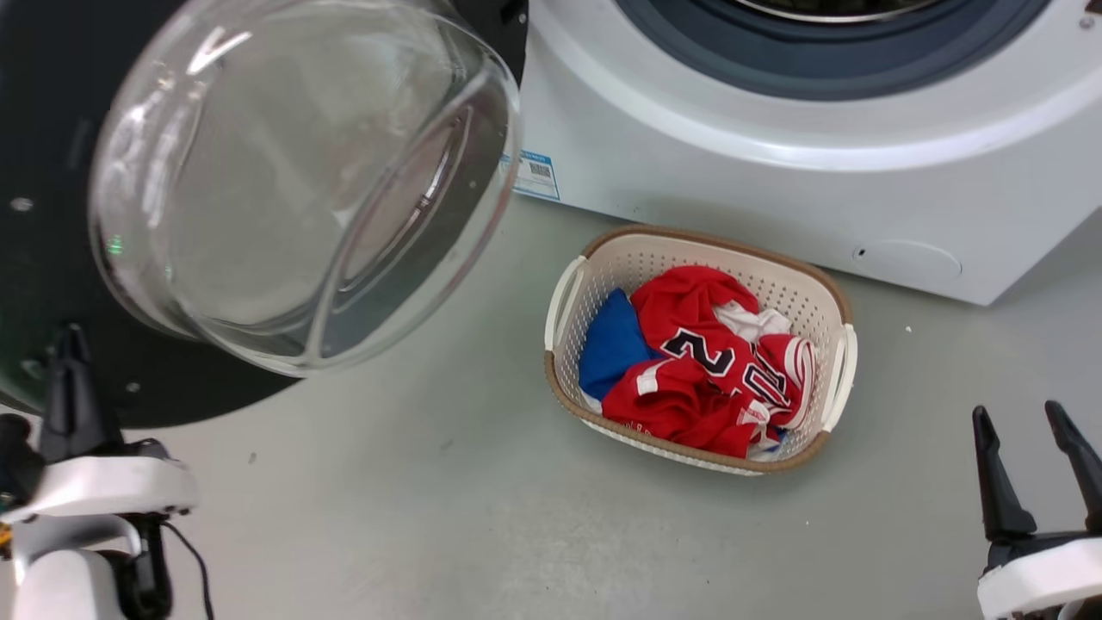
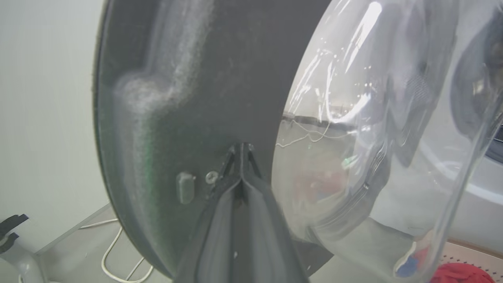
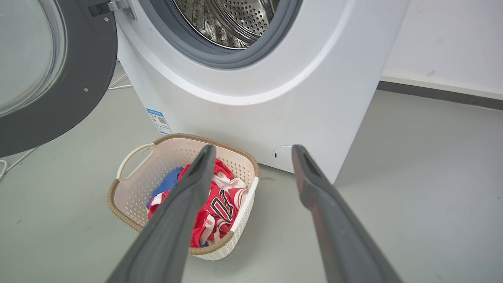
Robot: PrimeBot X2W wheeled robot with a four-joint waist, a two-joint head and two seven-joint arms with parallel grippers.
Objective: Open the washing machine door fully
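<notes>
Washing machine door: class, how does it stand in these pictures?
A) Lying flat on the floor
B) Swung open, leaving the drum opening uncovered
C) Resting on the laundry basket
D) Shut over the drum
B: the washing machine door stands swung out to one side, and the steel drum shows uncovered inside its grey ring.

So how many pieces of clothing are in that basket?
2 that I can tell apart: a red jersey across the middle and right of the laundry basket, and a blue garment tucked at its left side. More may lie hidden underneath.
</notes>
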